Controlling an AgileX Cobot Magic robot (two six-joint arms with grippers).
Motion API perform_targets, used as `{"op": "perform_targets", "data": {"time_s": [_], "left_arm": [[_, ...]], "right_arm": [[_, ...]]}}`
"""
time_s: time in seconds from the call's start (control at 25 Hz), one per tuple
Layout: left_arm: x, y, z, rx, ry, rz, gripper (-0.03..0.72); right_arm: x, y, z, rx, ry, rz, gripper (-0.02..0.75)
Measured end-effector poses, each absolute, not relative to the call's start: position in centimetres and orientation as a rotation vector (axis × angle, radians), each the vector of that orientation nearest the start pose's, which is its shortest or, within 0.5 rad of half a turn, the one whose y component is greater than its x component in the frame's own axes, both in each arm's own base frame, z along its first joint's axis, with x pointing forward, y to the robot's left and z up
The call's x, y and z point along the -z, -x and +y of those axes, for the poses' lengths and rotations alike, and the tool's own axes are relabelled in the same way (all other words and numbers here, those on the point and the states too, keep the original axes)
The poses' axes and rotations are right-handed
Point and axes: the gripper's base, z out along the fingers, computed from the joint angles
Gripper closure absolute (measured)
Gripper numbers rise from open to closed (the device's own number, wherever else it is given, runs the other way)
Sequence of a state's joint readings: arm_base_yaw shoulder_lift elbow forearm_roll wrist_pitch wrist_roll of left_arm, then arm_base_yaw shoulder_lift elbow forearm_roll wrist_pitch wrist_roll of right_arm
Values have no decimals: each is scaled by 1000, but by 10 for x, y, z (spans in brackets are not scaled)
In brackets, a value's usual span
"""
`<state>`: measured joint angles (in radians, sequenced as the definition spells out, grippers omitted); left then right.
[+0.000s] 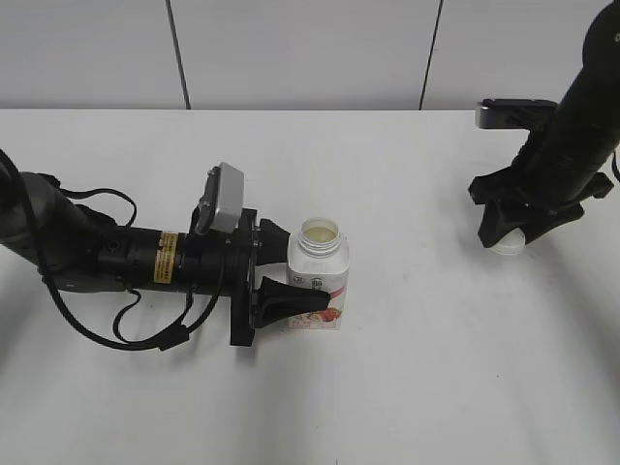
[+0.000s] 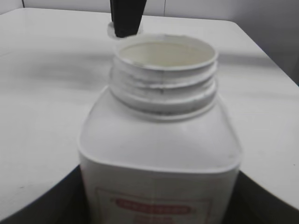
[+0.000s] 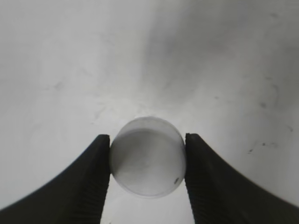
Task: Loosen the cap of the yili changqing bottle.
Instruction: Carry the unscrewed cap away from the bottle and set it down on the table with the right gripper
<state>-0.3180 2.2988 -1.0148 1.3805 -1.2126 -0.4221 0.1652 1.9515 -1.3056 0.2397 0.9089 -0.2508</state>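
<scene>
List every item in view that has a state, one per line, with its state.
yili changqing bottle: upright on the table, neck open, cap off.
cap: off the bottle, gripped between the right claw's fingers, far right of the bottle.
left claw: part open around the bottle's body.
right claw: shut on the cap, low over the table.

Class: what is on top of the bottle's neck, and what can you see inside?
Nothing: the bottle is open; the right gripper holds the cap. Inside looks creamy; depth is hidden.
</scene>
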Motion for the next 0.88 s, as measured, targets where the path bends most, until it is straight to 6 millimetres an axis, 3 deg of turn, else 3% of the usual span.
{"op": "perform_targets", "data": {"time_s": [0.16, 0.48, 0.88], "left_arm": [[-59, -312, -191, 1105, -1386, 1431, 246], [-59, -312, -191, 1105, -1386, 1431, 246], [-59, -312, -191, 1106, -1385, 1432, 246]], "right_arm": [[-153, -364, 63, -254, 306, 2974, 351], [-132, -357, 57, -212, 163, 2908, 351], [-121, -350, 42, -194, 57, 2919, 351]]}}
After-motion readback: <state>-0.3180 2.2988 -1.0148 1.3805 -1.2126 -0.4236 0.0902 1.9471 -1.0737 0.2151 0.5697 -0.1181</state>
